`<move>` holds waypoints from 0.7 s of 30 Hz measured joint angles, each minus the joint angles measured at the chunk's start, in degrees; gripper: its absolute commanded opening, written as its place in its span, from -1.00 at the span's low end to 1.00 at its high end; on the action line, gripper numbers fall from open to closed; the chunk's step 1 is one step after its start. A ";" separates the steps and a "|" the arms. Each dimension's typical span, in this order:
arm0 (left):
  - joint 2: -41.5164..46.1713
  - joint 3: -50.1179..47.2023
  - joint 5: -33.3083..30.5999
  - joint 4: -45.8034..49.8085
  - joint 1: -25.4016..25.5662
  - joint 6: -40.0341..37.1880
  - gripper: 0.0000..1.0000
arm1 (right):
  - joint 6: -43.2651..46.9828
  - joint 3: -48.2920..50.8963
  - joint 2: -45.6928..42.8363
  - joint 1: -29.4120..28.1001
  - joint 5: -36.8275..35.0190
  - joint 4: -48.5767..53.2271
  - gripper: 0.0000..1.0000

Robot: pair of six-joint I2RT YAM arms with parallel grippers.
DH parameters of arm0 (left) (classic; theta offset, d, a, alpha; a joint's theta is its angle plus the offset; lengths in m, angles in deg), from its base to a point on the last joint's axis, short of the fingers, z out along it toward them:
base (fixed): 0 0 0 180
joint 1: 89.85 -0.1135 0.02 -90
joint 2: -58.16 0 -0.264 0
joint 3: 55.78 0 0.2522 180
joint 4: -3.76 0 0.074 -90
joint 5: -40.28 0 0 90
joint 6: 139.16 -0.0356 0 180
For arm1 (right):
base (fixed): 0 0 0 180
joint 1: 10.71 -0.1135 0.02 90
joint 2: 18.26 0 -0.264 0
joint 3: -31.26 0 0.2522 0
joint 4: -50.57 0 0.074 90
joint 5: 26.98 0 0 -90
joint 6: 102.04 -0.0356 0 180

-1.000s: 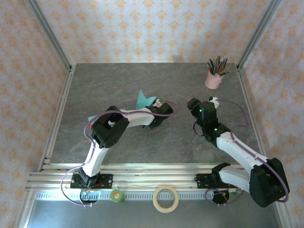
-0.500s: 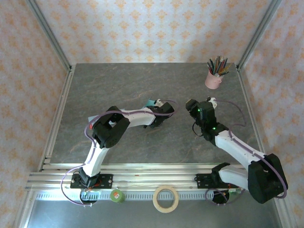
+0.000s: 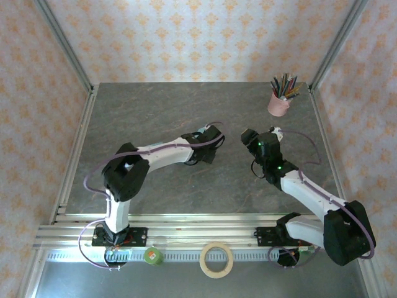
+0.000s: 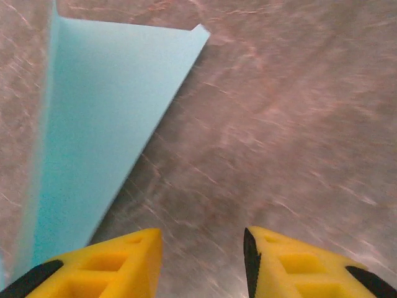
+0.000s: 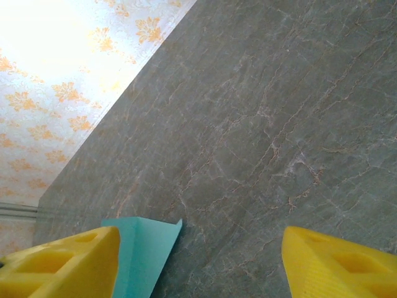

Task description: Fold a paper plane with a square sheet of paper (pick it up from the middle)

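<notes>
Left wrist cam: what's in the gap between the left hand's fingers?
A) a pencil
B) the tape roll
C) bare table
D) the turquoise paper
C: the left hand is open, and the gap between its yellow fingers shows just grey table. The turquoise paper sits folded off to the left side, running down past the left finger.

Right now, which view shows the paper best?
The left wrist view: the paper is large there, its long edge and a corner plain. The right wrist view catches one corner. In the top view the left arm hides most or all of it.
</notes>
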 measured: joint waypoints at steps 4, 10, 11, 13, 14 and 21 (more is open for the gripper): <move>4.98 -2.97 7.48 -2.03 -0.35 2.38 -0.03 | 0.61 0.00 -0.37 0.00 0.00 -0.09 0.52; 12.55 -10.58 17.70 -8.90 -6.71 6.67 0.10 | 1.25 1.09 -1.73 0.00 -0.11 -2.97 0.99; 13.57 -12.26 18.86 -10.38 -8.63 7.56 0.11 | 1.40 1.77 -2.36 0.00 -0.15 -3.63 0.99; 14.82 -15.34 21.16 -12.87 -12.28 9.44 0.11 | 1.44 2.86 -3.43 0.02 -0.37 -4.42 0.99; 15.02 -16.94 22.32 -14.43 -14.23 10.40 0.11 | 1.46 3.32 -3.89 0.02 -0.44 -4.63 0.99; 13.62 -23.32 28.92 -20.57 -18.62 15.37 0.10 | 2.45 3.89 -4.20 0.02 -0.57 -5.60 0.99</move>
